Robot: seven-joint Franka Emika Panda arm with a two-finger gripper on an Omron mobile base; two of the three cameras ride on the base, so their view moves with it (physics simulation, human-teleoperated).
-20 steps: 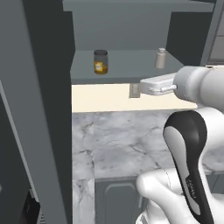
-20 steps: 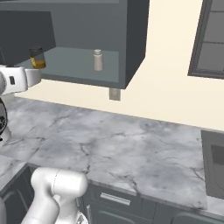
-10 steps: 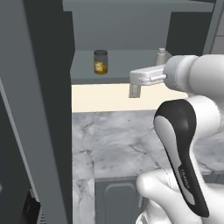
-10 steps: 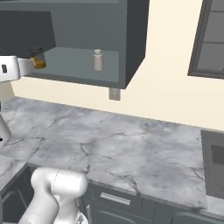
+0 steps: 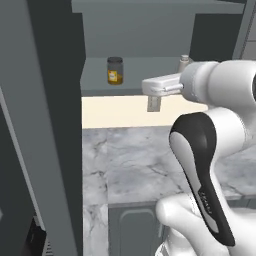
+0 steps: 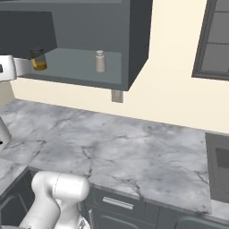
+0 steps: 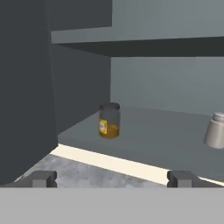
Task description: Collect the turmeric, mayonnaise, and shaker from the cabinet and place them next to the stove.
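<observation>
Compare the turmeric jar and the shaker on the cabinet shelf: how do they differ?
The turmeric is a clear jar of amber-yellow contents with a dark lid; the shaker is opaque pale grey-beige with a narrower rounded cap. In the right base view, the turmeric sits further left, the shaker nearer the cabinet's right wall. Both stand upright, apart, on the same shelf.

The shaker point(image 7: 216, 131) is cut off by the right edge of the hand view, and in the left base view only its cap point(image 5: 184, 61) and upper body are seen above the white arm. In the right base view the turmeric point(image 6: 39, 59) — at the upper left — is partly covered by the arm. The stove point(image 6: 218, 165) is cropped at the right edge.
</observation>
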